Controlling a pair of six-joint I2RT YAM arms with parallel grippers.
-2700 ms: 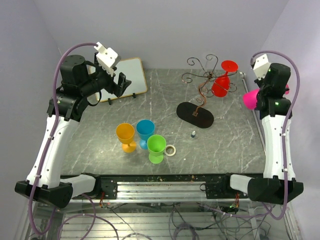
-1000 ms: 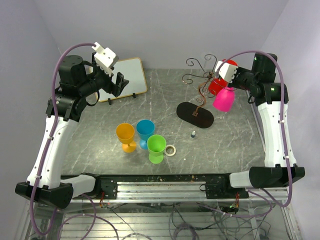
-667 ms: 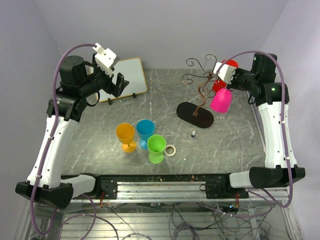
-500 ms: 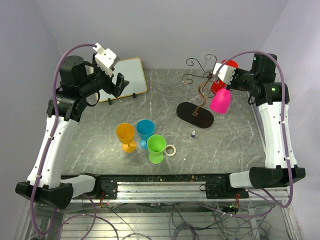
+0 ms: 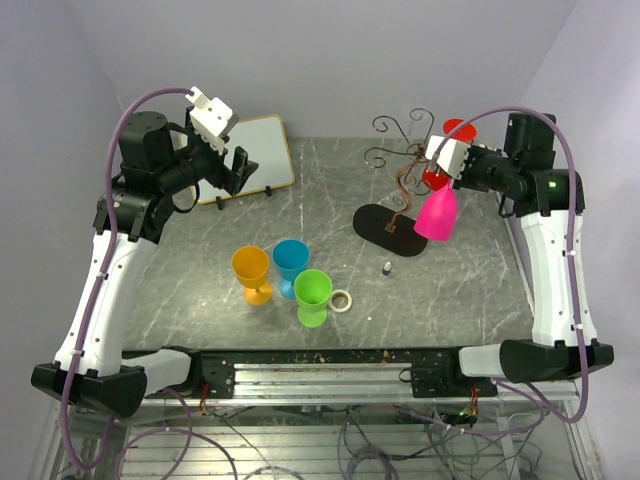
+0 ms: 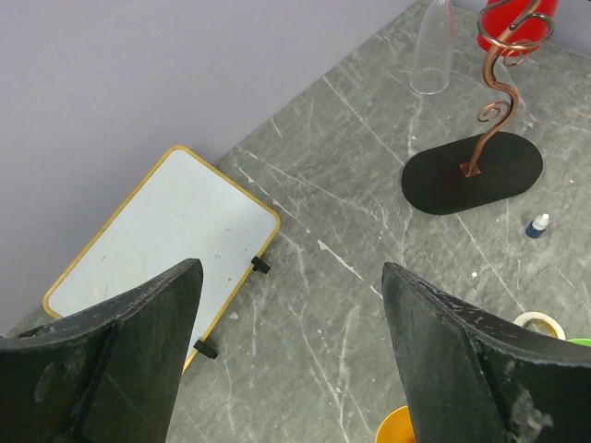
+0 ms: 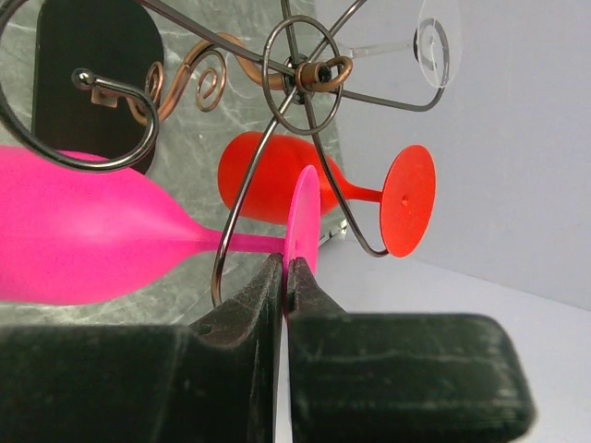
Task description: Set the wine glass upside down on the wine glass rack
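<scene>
Right wrist: right hand (image 7: 284,268) is clamped on the edge of the foot disc of the pink wine glass (image 7: 83,245), fingers pinched tight on both faces of the disc. The glass lies sideways in this view, its stem running left from the disc and crossing a curved wire arm of the rack (image 7: 300,69); can't tell whether the stem bears on that wire or only passes by it. Just behind it a red glass (image 7: 277,185) hangs bowl-down in a neighbouring hook, and a clear glass (image 7: 429,46) sits on a far arm. Top external: right hand (image 5: 440,176) is at rack-arm height, and the pink wine glass (image 5: 437,215) hangs below it, inverted and slightly tilted, mouth toward the tabletop (image 5: 470,280), just right of the rack's black oval base (image 5: 390,230). A small bottle (image 5: 387,268) stands in front of that base. Orange (image 5: 251,268), blue (image 5: 291,260) and green (image 5: 312,292) goblets stand upright in a cluster front-centre, with a tape roll (image 5: 342,300) touching the green one. Left hand (image 6: 291,277) is raised at far left, fingers spread wide with nothing between them, above a whiteboard (image 6: 157,240).
</scene>
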